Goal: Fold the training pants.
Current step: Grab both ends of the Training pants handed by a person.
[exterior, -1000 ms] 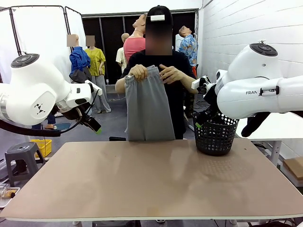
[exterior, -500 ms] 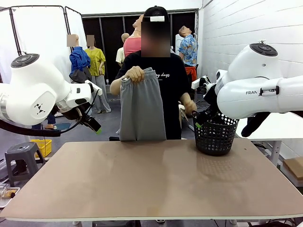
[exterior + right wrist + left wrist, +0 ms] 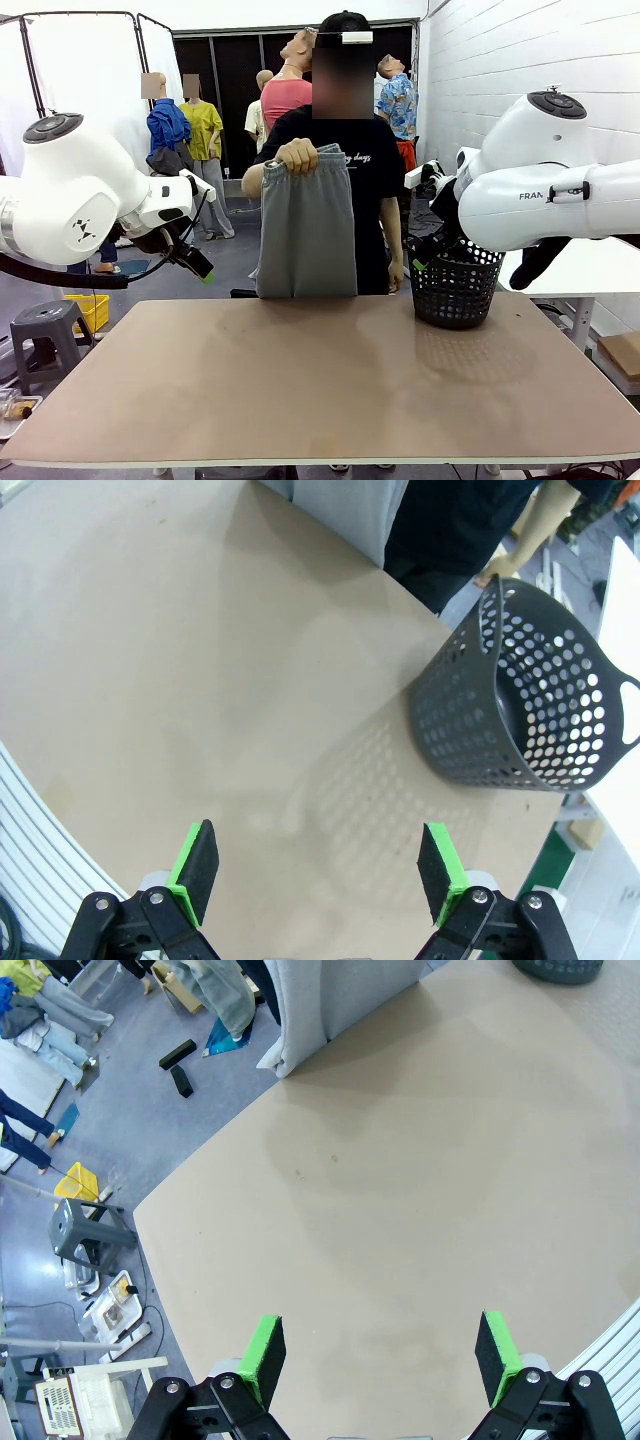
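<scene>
**Grey pants [image 3: 305,225] held up behind the counter [image 3: 320,380]**

Front view: a person's hand [image 3: 297,155] grips the waistband. The pants hang straight down just past the counter's far edge, left of the basket [image 3: 455,290].
Left wrist view: the left fingers [image 3: 262,1355] stand wide apart over the counter, holding nothing.
Right wrist view: the right fingers [image 3: 197,865] are equally spread and empty, with the basket beyond them.

The counter [image 3: 300,390] offers open passage across its middle, left side and near edge. A black mesh basket [image 3: 455,292] blocks the far right corner. At the middle of the far edge, the training pants [image 3: 307,235] hang from a person's hand [image 3: 297,155].
</scene>
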You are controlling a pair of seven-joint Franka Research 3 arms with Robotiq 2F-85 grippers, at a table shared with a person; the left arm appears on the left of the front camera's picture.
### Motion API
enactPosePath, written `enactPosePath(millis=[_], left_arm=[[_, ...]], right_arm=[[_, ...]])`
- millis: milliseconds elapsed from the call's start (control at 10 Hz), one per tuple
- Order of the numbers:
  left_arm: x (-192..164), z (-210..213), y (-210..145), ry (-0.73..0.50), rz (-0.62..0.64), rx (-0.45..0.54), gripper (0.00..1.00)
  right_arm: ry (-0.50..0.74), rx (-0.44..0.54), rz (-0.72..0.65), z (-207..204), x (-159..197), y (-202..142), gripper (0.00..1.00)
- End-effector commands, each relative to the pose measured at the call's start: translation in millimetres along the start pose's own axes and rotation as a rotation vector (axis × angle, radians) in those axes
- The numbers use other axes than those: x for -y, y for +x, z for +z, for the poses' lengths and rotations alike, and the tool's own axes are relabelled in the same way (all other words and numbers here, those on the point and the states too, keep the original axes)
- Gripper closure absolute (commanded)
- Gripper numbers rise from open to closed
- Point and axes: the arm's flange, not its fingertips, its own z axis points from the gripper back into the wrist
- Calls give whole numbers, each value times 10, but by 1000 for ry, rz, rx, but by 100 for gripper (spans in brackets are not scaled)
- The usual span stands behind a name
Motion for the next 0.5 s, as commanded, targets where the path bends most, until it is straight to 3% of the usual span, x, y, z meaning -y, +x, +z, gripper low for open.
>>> enactPosePath(millis=[0,400], left_arm=[[-9,2,31,-2,-1,0,0],[-9,2,31,-2,-1,0,0]], right_arm=[[-2,-1,-3,-2,11,8,0],[-2,-1,-3,-2,11,8,0]])
